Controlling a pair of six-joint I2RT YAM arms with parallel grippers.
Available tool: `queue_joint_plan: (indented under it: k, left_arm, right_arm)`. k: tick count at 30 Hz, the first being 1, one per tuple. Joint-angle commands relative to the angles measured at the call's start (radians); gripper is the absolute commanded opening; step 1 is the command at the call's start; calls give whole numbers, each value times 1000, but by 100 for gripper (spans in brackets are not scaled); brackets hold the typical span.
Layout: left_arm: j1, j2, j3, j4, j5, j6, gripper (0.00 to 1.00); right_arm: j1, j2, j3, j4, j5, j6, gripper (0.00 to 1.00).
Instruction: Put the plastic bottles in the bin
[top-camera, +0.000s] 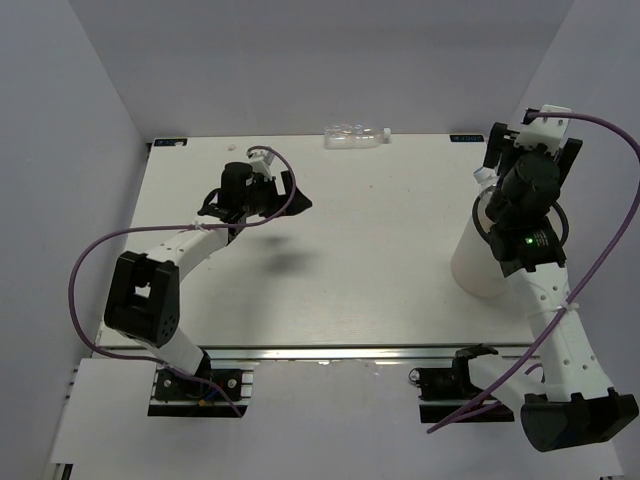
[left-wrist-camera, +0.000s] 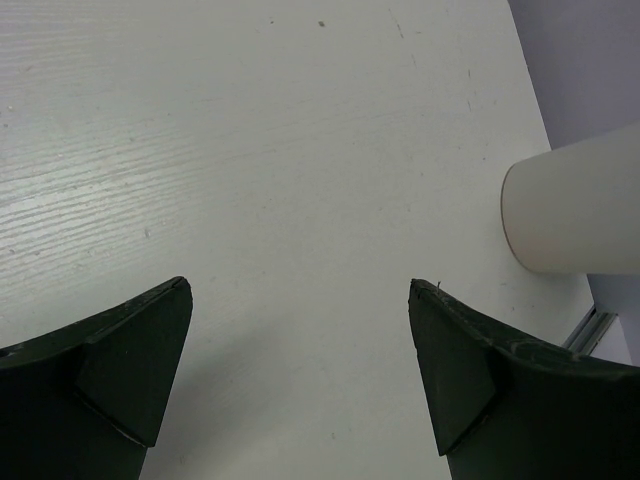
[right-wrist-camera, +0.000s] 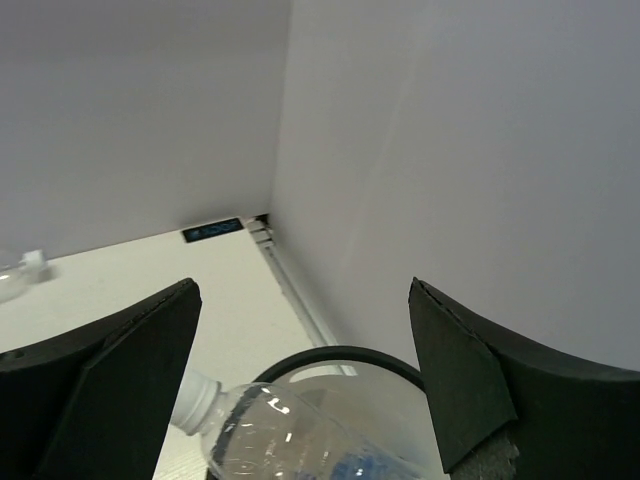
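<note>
- A white surface (top-camera: 400, 250) sits boxed in by pale lavender walls at the far side and on both flanks, with a metal rail along the near edge.
- The left gripper (left-wrist-camera: 300, 285) hangs over the left-centre of the surface, its fingers spread wide with nothing between them and only bare board beneath.
- The right gripper (right-wrist-camera: 300, 285) is over the bin (top-camera: 475, 265) near the right edge, its fingers equally wide apart.
- A clear bottle with a white cap (right-wrist-camera: 280, 430) lies slantwise low between the right gripper's fingers, above the bin's black rim. I cannot tell whether either finger touches it.
- Another clear bottle (top-camera: 355, 135) lies on its side at the far edge of the surface, well apart from both arms.
- The bin stands close to the right wall and the near-right corner, so room is tight there. A broad open stretch of surface lies between the left gripper and the bin.
</note>
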Motion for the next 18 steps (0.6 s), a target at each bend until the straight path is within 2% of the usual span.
queue_joint_plan:
  k: [1, 2, 6, 7, 11, 15, 18]
  left_arm:
    - [4, 1, 38, -8, 2, 10, 98]
    - [2, 2, 36, -8, 3, 9, 98]
    - [5, 13, 41, -8, 5, 10, 98]
    - [7, 15, 41, -10, 5, 10, 98]
    - [7, 19, 47, -8, 14, 10, 98]
    - [7, 13, 35, -5, 19, 10, 98]
    - [10, 4, 27, -6, 7, 16, 98]
  right_arm:
    - [-3, -2, 51, -85, -127, 81, 89]
    - [-3, 0, 51, -117, -156, 83, 89]
    - [-3, 26, 80, -259, -432, -1, 89]
    - [-1, 38, 89, -281, -443, -39, 89]
    - [-3, 157, 136, -352, -439, -84, 89]
    - [-3, 265, 175, -384, -275, -63, 89]
    - [-3, 303, 195, -417, -252, -48, 89]
